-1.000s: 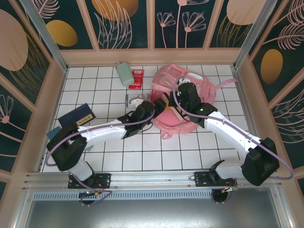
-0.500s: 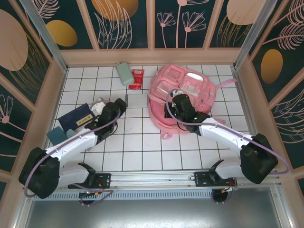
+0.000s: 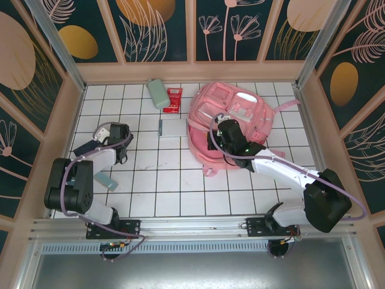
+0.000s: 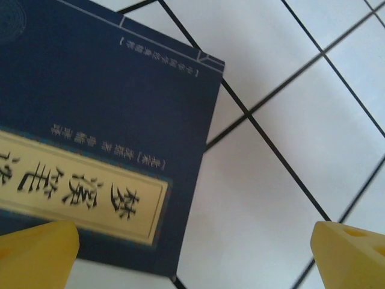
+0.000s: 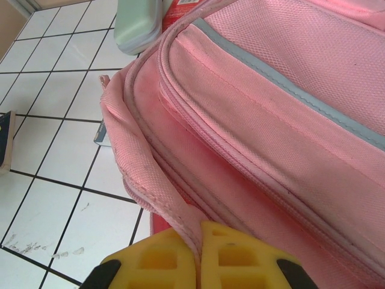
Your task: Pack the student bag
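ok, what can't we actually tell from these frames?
Inside the student bag: its own fabric covers it in top external and right wrist, where the right gripper pinches the edge.
Blue book: cut off by the left and top edges in left wrist; under the open left gripper in top external.
Red packet print: too small in top external.

The top camera looks down on the whole desk (image 3: pixel 180 192). Wrist cameras sit close: left over the blue book (image 4: pixel 90 108), right against the pink backpack (image 5: pixel 289 102).
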`<action>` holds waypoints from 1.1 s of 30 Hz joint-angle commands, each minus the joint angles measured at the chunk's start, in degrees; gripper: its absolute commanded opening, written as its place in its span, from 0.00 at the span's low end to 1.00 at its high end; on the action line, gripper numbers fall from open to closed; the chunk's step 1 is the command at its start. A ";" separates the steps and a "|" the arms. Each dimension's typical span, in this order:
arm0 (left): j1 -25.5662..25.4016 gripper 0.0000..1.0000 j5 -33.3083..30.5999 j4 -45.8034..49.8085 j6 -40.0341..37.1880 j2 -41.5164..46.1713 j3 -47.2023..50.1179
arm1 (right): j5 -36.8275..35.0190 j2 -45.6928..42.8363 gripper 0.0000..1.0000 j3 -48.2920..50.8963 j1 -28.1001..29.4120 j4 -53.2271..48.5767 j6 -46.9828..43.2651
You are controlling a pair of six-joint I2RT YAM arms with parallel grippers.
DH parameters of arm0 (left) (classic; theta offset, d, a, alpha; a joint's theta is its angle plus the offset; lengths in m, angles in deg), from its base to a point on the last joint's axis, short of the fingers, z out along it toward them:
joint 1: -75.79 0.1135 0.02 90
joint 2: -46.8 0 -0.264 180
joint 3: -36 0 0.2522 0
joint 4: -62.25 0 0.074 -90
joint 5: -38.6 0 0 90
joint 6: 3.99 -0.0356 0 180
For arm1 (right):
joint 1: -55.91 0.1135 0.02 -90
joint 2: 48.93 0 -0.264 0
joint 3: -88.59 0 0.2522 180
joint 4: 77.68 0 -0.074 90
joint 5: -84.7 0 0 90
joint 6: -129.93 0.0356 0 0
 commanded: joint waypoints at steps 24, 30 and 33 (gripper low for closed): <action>-6.55 0.95 20.09 -9.88 6.83 -8.68 1.91 | 1.32 -0.72 0.44 1.42 3.10 4.29 2.22; -17.95 0.94 20.33 -14.47 13.13 -9.13 4.58 | 1.45 0.01 0.45 0.60 3.74 4.24 2.19; -23.46 0.94 18.74 -14.52 15.91 -7.92 5.58 | 1.90 0.88 0.45 -0.02 3.96 4.38 2.00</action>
